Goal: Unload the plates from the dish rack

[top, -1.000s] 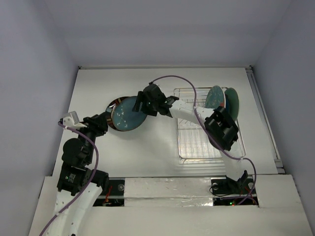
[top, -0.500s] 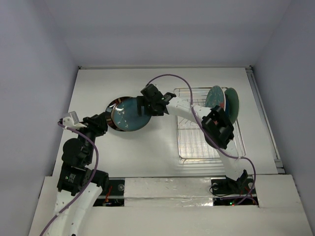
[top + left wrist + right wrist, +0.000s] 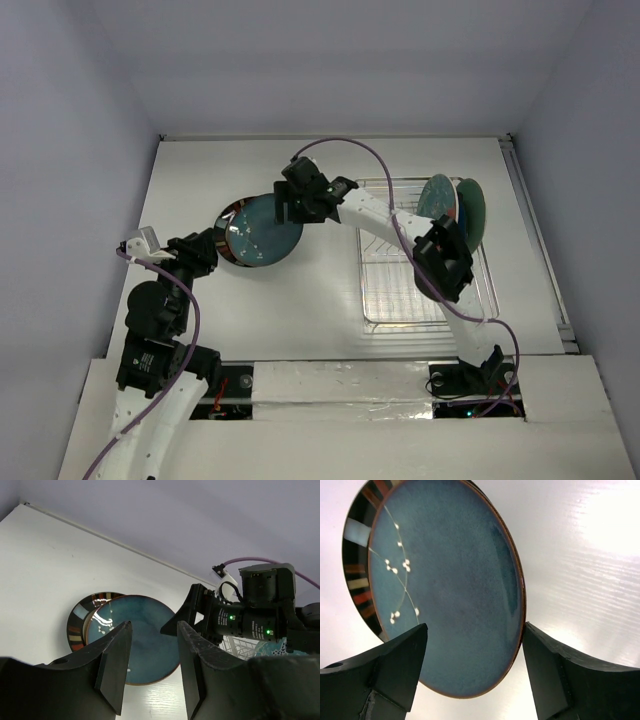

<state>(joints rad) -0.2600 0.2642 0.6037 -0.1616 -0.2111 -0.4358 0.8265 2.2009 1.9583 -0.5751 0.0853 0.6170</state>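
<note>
A teal-blue plate [image 3: 262, 232] [image 3: 455, 590] [image 3: 150, 652] lies flat on a plate with a dark striped rim [image 3: 229, 226] [image 3: 357, 565] [image 3: 80, 622], left of the dish rack [image 3: 420, 290]. My right gripper [image 3: 292, 205] [image 3: 475, 630] hovers open over the blue plate's right edge, one finger on either side of it, gripping nothing. My left gripper [image 3: 213, 246] [image 3: 154, 627] stands open and empty at the stack's near-left side. Three plates stay upright in the rack's far right corner, a patterned teal one [image 3: 437, 197], a dark blue one and a green one [image 3: 472, 208].
The silver wire rack takes up the right half of the table, its near part bare. The right arm [image 3: 440, 260] arches over the rack with its purple cable [image 3: 350, 157]. A wall runs along the table's far edge.
My right gripper has opened off the blue plate and moved slightly left, one finger against its right edge. The plate now rests on the striped one. The left arm has not moved.
</note>
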